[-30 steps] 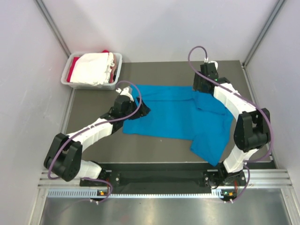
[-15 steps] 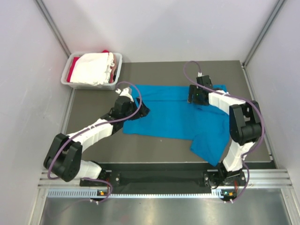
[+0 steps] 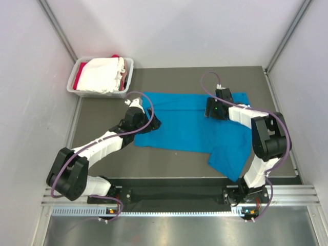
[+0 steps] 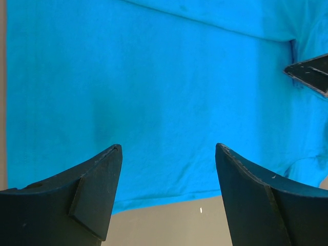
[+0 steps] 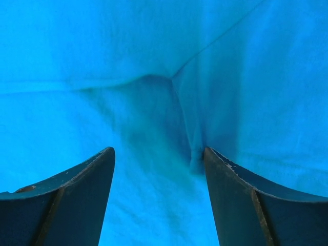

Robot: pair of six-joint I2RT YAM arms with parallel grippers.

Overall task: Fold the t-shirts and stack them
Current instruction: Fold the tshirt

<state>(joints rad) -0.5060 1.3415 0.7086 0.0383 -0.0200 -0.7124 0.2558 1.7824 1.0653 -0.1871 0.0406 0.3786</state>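
Left gripper point(image 4: 169, 149) jaws stand apart, empty, over the blue shirt's point(image 3: 187, 123) left end. Right gripper point(image 5: 156, 151) jaws are apart too, close above a seam crease. The blue shirt lies partly folded on the table point(image 3: 97, 113); a white shirt point(image 3: 100, 74) sits in the tub point(image 3: 129, 66).

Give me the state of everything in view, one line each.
Blue shirt: on the table, partly folded.
Left gripper: open, over the shirt's edge.
Right gripper: open, astride a crease in the shirt.
White cloth: heaped in the tub.
Red cloth: tucked beside it, mostly hidden.
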